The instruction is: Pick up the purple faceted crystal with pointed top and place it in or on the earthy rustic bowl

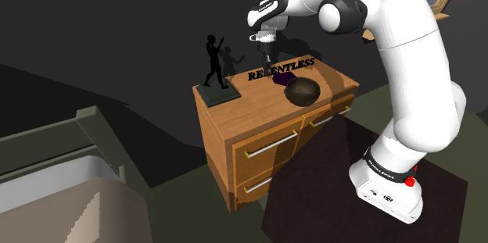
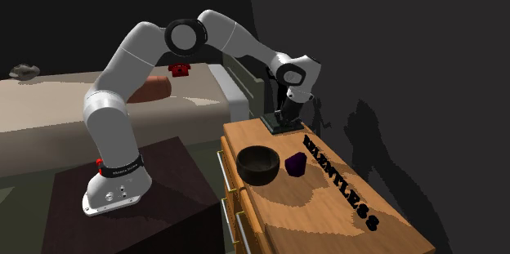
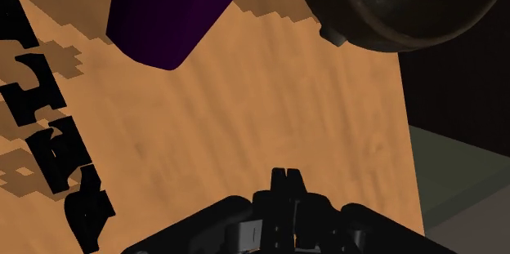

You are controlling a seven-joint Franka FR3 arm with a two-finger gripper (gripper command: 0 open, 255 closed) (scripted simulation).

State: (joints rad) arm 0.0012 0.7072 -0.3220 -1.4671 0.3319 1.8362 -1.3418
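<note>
The purple faceted crystal stands on the wooden dresser top beside the dark round bowl. My black gripper hovers above the dresser, short of the crystal and toward the figurine end. In the wrist view its fingers meet with nothing between them, so it is shut. The crystal and the bowl lie ahead of the fingertips, a short gap apart.
Black block letters stand along the dresser's back edge. A black dancer figurine on a flat base stands at the far end. A bed lies beyond the dresser. The arm's dark stand is beside the drawers.
</note>
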